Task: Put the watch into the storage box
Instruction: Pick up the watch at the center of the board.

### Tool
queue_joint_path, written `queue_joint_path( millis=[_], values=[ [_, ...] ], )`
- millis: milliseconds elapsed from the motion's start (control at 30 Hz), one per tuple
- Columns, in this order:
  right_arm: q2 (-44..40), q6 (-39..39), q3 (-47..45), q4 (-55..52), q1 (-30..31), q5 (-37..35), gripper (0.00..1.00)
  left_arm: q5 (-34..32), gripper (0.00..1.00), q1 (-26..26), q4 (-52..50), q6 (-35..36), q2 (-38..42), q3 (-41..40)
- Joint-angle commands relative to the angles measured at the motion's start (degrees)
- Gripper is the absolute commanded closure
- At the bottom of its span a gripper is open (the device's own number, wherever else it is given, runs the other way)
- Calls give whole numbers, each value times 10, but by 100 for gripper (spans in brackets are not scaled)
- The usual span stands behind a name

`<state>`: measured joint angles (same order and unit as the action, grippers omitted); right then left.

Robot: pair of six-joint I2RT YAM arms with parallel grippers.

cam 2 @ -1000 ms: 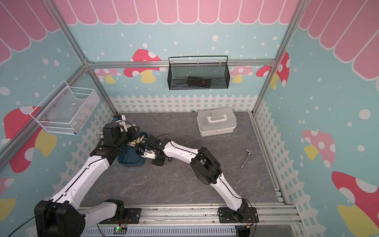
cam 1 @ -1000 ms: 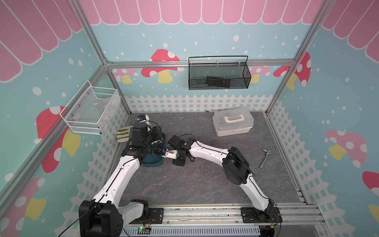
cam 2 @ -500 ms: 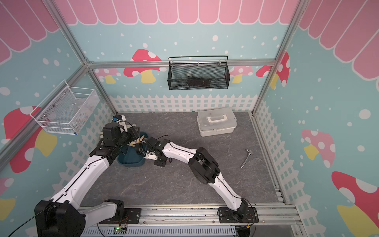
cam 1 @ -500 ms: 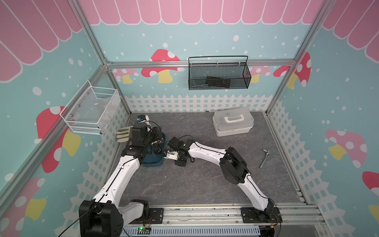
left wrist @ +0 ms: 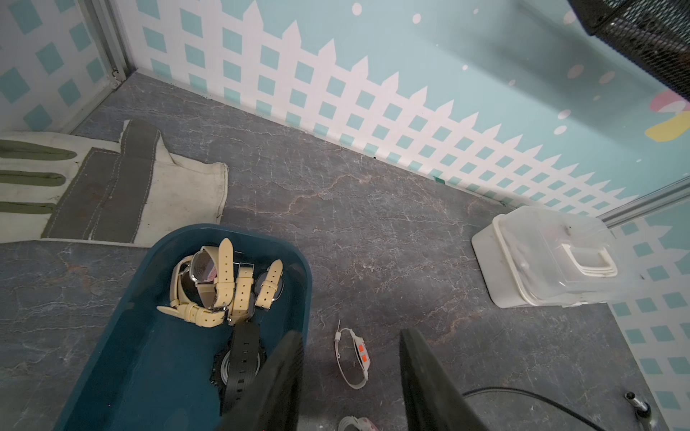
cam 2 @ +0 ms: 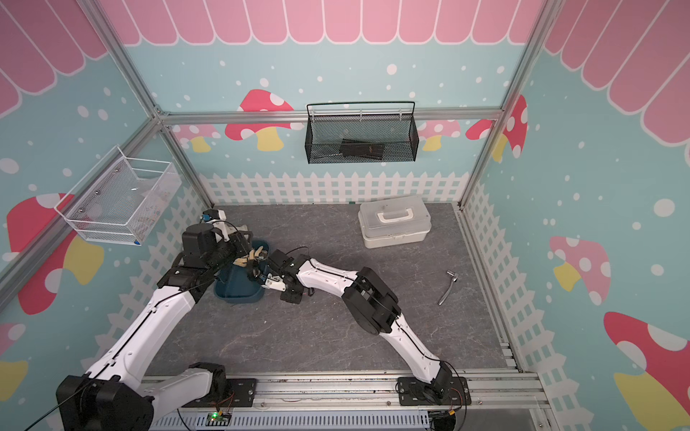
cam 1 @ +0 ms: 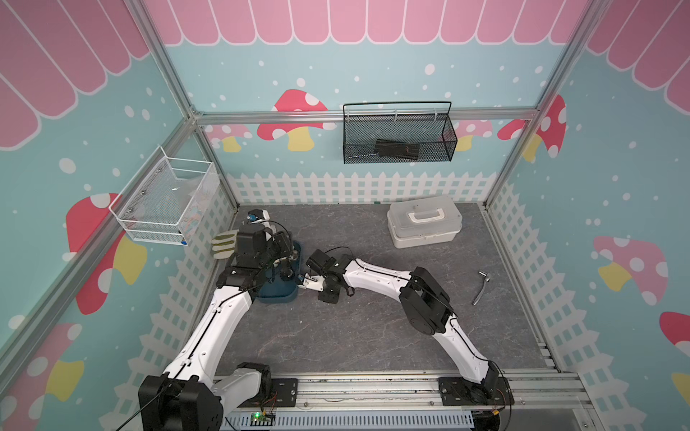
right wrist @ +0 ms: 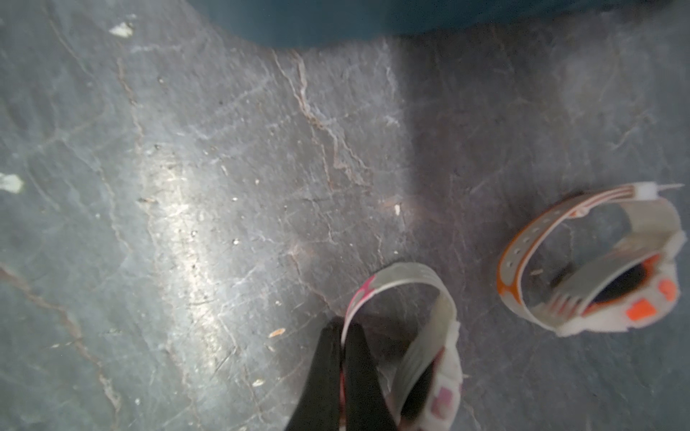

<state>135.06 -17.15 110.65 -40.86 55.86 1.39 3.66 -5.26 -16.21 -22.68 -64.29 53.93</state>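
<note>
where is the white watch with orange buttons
In both wrist views the white watch with orange buttons lies beside the dark teal plastic storage box, on its right-arm side, near the white-and-pink watch.

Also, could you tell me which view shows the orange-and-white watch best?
The right wrist view: the orange-and-white watch sits large and close, strap looped, beside the pink-and-white watch. The left wrist view shows it whole but small, near the storage box. In both top views it is too small to tell.
</note>
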Motion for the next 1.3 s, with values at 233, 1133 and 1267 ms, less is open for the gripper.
queue_joint_path(
  millis=[233,1133,1267],
  values=[
    [-139,67,-120,85,-40,160,100,-33,54,9,-16,24,38,9],
    [-333,399,-201,423,-181,681,100,169,52,-49,196,107,181,-108],
    [-316,522,-213,571,-181,707,100,158,52,-71,206,143,188,-124]
  ],
)
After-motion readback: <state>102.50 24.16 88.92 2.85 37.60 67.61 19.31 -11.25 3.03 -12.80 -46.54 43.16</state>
